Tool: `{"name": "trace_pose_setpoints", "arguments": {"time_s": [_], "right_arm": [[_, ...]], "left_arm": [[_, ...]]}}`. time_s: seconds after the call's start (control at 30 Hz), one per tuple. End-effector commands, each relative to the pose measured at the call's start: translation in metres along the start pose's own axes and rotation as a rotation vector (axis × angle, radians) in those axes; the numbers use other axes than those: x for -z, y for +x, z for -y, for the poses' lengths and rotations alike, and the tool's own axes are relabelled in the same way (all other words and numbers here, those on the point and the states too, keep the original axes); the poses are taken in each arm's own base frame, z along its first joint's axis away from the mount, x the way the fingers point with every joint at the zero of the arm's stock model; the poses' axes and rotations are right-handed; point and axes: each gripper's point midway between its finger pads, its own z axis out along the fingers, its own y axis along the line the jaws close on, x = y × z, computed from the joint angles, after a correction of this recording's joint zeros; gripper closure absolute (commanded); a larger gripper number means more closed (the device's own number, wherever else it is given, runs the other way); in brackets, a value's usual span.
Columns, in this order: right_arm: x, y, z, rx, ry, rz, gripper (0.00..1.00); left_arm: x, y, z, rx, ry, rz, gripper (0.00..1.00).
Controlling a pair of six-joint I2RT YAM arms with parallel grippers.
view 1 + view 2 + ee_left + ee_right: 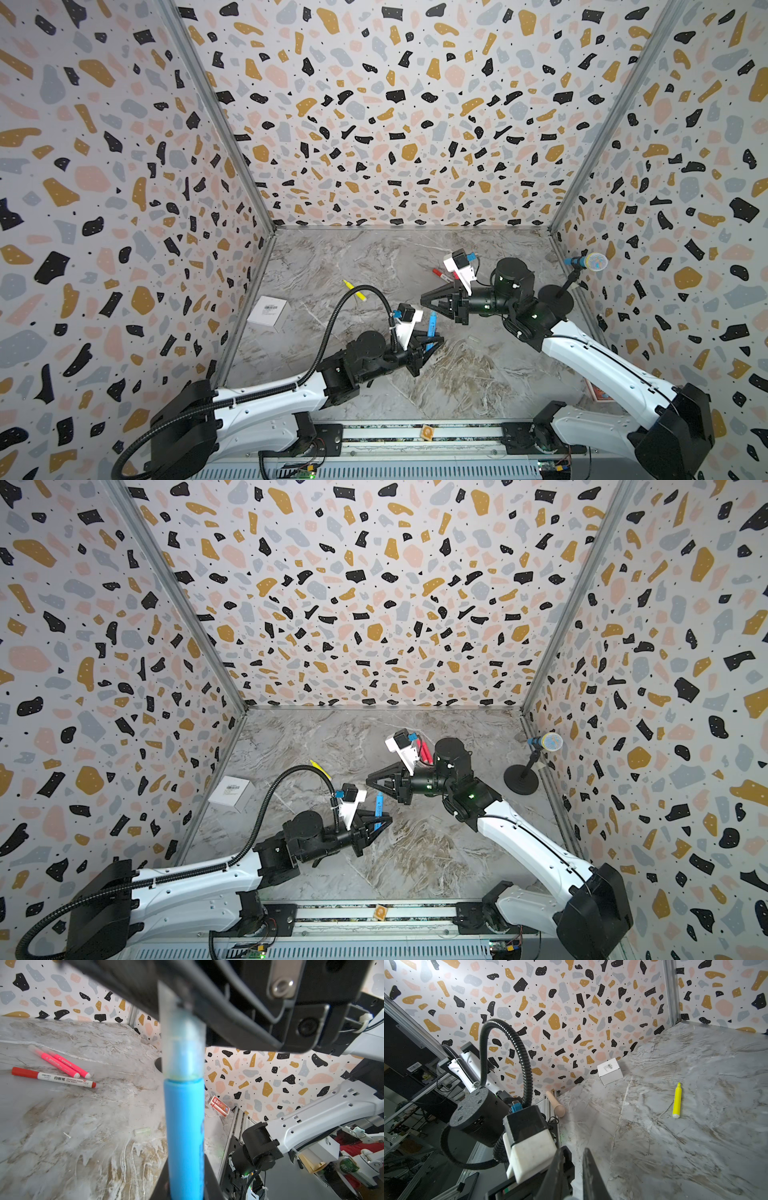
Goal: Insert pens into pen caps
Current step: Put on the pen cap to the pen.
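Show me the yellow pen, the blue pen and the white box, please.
yellow pen (677, 1101): right wrist view, middle of its barrel.
blue pen (184, 1126): left wrist view, middle of its blue barrel.
white box (268, 315): in a top view, on its top face.

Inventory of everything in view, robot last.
Light blue marker pen: 1, blue, in left tool.
Translucent plastic cap: 1, clear, on that pen's end.
Yellow marker pen: 1, yellow, on marble table.
Pink marker pens: 2, pink, together near right arm.
White-barrelled marker with red ends: 1, beside pink pair.
Pale green stubby cap: 1, loose on table.
White cardboard box: 1, table's left edge.
Small red packet: 1, table's right edge.
Microphone on black stand: 1, table's right edge.
Left tool: 1, black, shut on blue pen.
Right tool: 1, black, shut, near capped end.
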Motion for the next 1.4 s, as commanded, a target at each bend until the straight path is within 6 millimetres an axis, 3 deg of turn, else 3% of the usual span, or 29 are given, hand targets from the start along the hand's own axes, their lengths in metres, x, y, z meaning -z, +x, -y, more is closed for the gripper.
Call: {"name": "trace_pose_setpoints", "arguments": {"time_s": [0.0,0.27,0.43,0.67,1.03,1.17,1.27,1.3,1.37], "right_arm": [[0.000,0.034,0.000,-0.016,0.010,-0.055,1.00],[-0.004,0.110,0.003,-0.110,0.081,-0.122,1.00],[-0.013,0.140,-0.007,-0.136,0.076,-0.156,1.00],[-0.016,0.182,-0.002,-0.191,0.106,-0.223,1.00],[-0.021,0.228,-0.019,-0.237,0.024,-0.318,1.00],[-0.021,0.227,-0.018,-0.239,0.044,-0.307,1.00],[-0.024,0.193,-0.014,-0.203,0.074,-0.257,1.00],[-0.022,0.168,-0.012,-0.183,0.077,-0.220,0.95],[-0.004,0.108,0.002,-0.128,0.143,-0.115,0.61]], "left_arm": [[0.017,-0.074,0.025,-0.024,0.044,0.245,1.00],[0.040,-0.133,0.039,-0.081,0.045,0.427,1.00],[0.044,-0.157,0.038,-0.079,0.078,0.487,1.00],[0.061,-0.180,0.029,-0.090,0.049,0.561,1.00],[0.085,-0.203,0.028,-0.071,0.169,0.647,1.00],[0.084,-0.205,0.022,-0.076,0.131,0.643,1.00],[0.063,-0.191,0.001,-0.107,0.017,0.535,1.00],[0.047,-0.174,-0.013,-0.135,-0.040,0.447,1.00],[0.023,-0.134,-0.049,-0.130,-0.146,0.294,1.00]]}}
